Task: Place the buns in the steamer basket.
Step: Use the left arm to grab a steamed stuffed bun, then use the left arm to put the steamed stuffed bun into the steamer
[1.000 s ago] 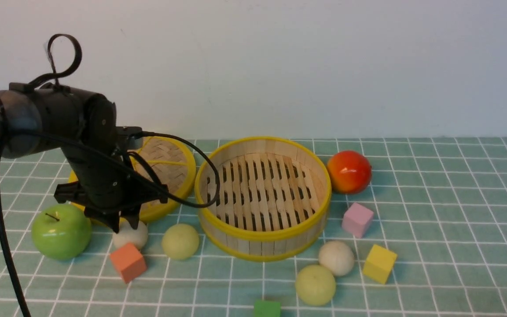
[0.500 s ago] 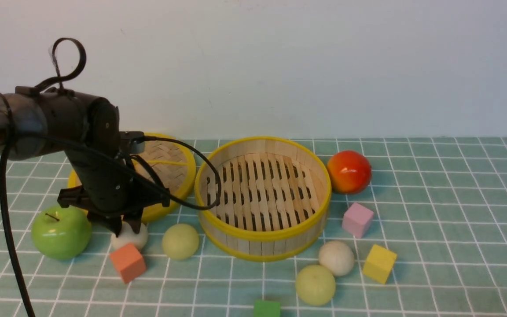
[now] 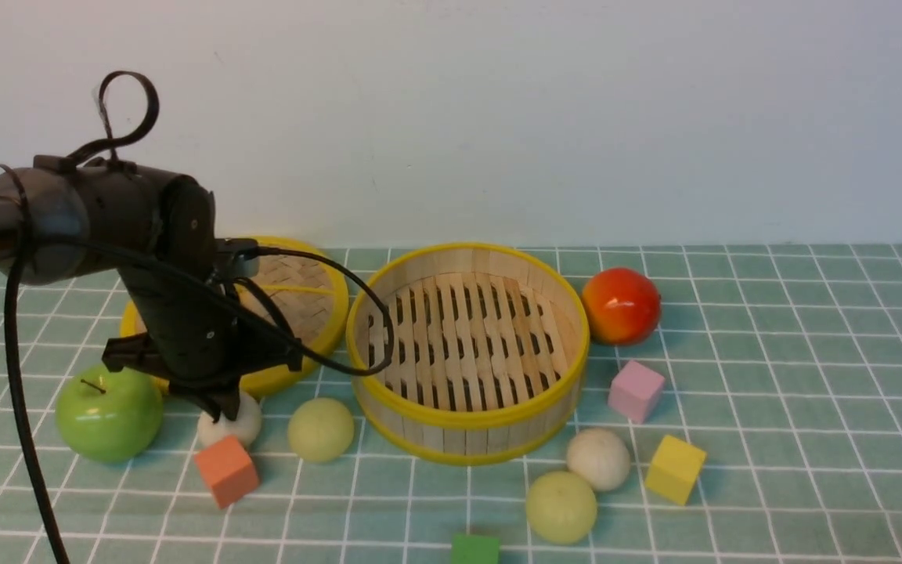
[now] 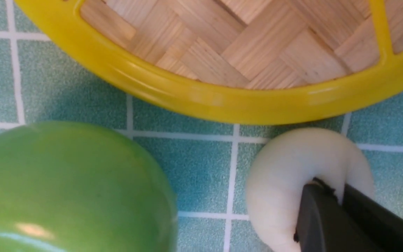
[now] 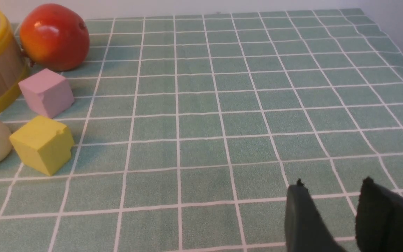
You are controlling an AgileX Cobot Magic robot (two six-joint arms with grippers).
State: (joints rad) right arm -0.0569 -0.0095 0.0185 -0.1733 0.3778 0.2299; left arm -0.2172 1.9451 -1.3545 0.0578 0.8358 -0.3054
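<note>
My left gripper (image 3: 225, 407) is shut on an off-white bun (image 3: 232, 427) that rests on the cloth between the green apple and an orange cube. In the left wrist view the fingers (image 4: 313, 210) pinch into the bun (image 4: 282, 175), which dents around them. A yellow-green bun (image 3: 320, 428) lies just right of it. Another off-white bun (image 3: 598, 459) and a yellow-green bun (image 3: 561, 507) lie in front of the steamer basket (image 3: 467, 423), which holds nothing. My right gripper (image 5: 332, 189) is open and empty above bare cloth, out of the front view.
A woven lid (image 3: 302, 286) lies behind my left arm. A green apple (image 3: 109, 411) sits left of the held bun. A red-orange fruit (image 3: 621, 305) stands right of the basket. Orange (image 3: 227, 468), pink (image 3: 636, 390), yellow (image 3: 675, 468) and green (image 3: 474, 548) cubes are scattered around.
My left gripper's fingers, spread over the off-white bun a second ago, have closed on it. The arm has lowered slightly. Nothing else moved.
</note>
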